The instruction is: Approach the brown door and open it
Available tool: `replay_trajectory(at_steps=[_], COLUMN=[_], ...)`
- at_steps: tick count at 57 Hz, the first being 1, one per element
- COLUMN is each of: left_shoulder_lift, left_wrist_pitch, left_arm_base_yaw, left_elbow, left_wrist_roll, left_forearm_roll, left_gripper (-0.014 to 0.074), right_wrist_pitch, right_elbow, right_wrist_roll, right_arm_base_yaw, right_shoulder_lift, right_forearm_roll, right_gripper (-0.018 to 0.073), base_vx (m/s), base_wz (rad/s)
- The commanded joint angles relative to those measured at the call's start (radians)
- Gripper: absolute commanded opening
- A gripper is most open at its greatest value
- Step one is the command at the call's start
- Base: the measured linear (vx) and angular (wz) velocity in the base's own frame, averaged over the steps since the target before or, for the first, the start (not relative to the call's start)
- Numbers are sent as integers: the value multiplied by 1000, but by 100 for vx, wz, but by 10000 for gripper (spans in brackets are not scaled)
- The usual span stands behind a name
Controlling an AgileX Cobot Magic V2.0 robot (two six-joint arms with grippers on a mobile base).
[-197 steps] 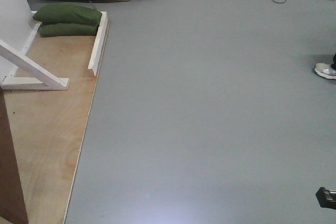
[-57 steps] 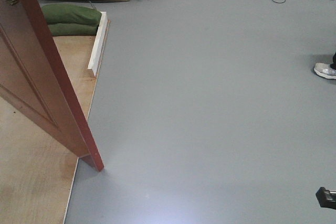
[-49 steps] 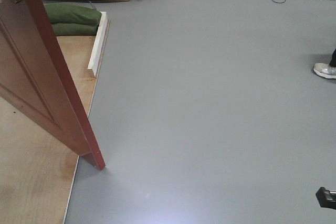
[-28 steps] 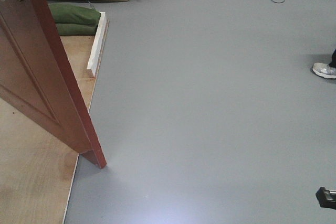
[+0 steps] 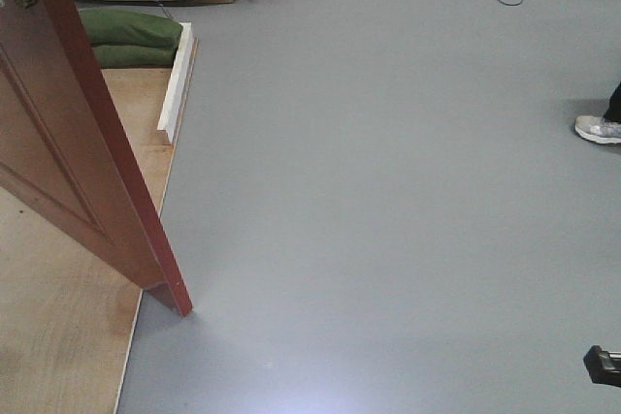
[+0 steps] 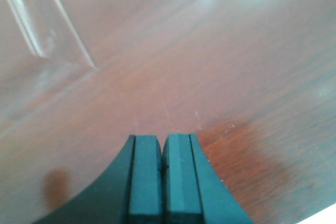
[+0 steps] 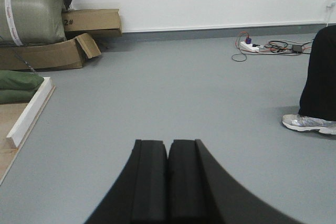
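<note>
Opening seemed in hand: the brown door (image 6: 226, 72) stood ajar just ahead of the left pincer (image 6: 163, 177), closed on nothing. The right pincer (image 7: 168, 182), likewise closed and empty, faced the floor (image 7: 157, 77). Next, the left would probably need to push the door wider.

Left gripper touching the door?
Cannot tell. Left wrist view shows the shut left gripper close to the door panel, but neither contact nor gap shows plainly.

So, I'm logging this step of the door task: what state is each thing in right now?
Reddish-brown glossy wooden door: open, leaf standing at an angle.
Left gripper: jaws shut, empty, close to the door face; contact unclear.
Right gripper: jaws shut, empty.
Tan cardboard box: flap open.
White power strip: cables plugged in.
</note>
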Motion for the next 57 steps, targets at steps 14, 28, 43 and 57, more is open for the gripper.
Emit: replay_trajectory(at_steps=[14,28,43,57], left_shoulder_lift=[-38,-38,-35,-34], left_wrist_pitch=[-33,-33,-32,-30], left_arm_base_yaw=[-3,-3,-3,-3], left_elbow=[-29,-29,-29,-29], left_wrist_roll=[2,2,2,2], left_forearm_roll=[-39,-39,-39,-39], left_gripper=[-3,-3,-3,-3], right_wrist_pitch=[-82,-82,-82,-82], right_elbow=[5,5,5,5], right_wrist_roll=[-6,-6,-6,-6], right_arm_base_yaw=[2,2,2,2], right_shoulder_lift=[-11,-11,-11,-11], right_forearm_roll=[0,0,0,0], right_gripper=[0,0,0,0], base_vx=[3,6,9,10], base_wz=[-2,-4,-6,-2])
